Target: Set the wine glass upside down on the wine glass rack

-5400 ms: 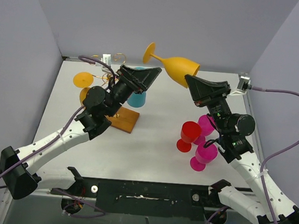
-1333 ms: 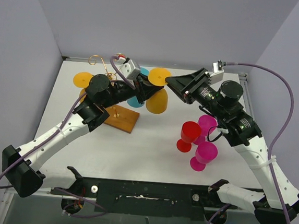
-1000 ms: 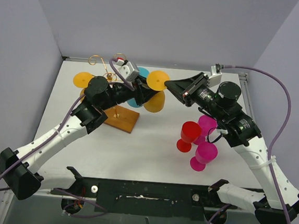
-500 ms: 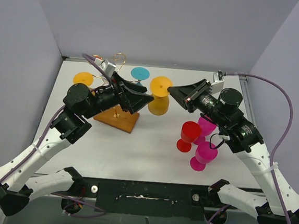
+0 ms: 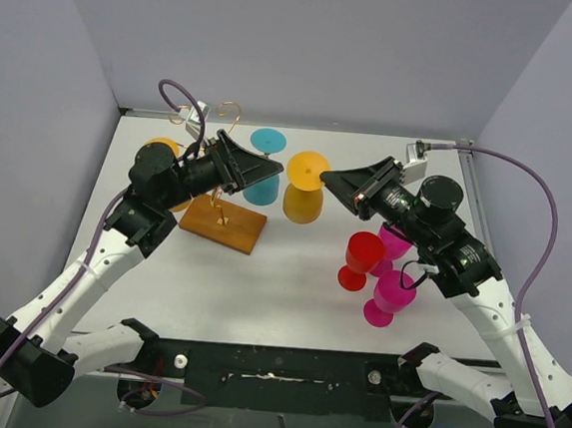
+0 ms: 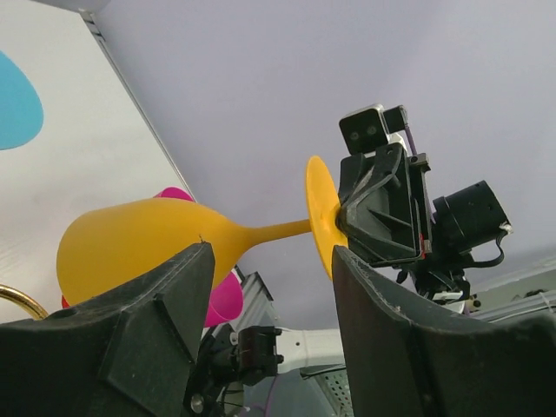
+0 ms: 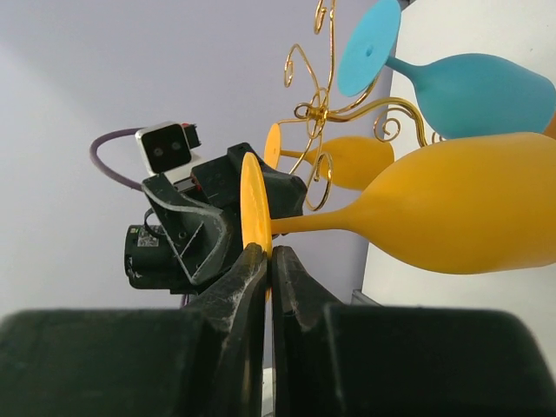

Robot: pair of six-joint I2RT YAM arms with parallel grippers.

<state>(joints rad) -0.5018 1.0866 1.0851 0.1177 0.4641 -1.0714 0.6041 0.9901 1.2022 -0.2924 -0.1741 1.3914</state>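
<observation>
An orange wine glass (image 5: 302, 201) hangs upside down in the air, foot (image 5: 308, 165) up, right of the wine glass rack (image 5: 223, 226). My right gripper (image 5: 325, 177) is shut on the edge of its foot; in the right wrist view the fingers (image 7: 252, 274) pinch the foot disc (image 7: 253, 211). My left gripper (image 5: 269, 174) is open and empty just left of the glass, which shows beyond its fingers (image 6: 165, 326) in the left wrist view (image 6: 130, 248). The rack's gold wire arms (image 7: 320, 113) carry a teal glass (image 5: 261, 187) and a second orange glass (image 7: 349, 162).
A red glass (image 5: 365, 253) and two magenta glasses (image 5: 398, 240) (image 5: 392, 293) stand on the table right of centre, under my right arm. The rack's wooden base lies at the left. Grey walls enclose the table on three sides.
My left gripper has let go of the orange glass and drawn back to the left. My right gripper has closed on the glass's foot and now holds it alone, foot up.
</observation>
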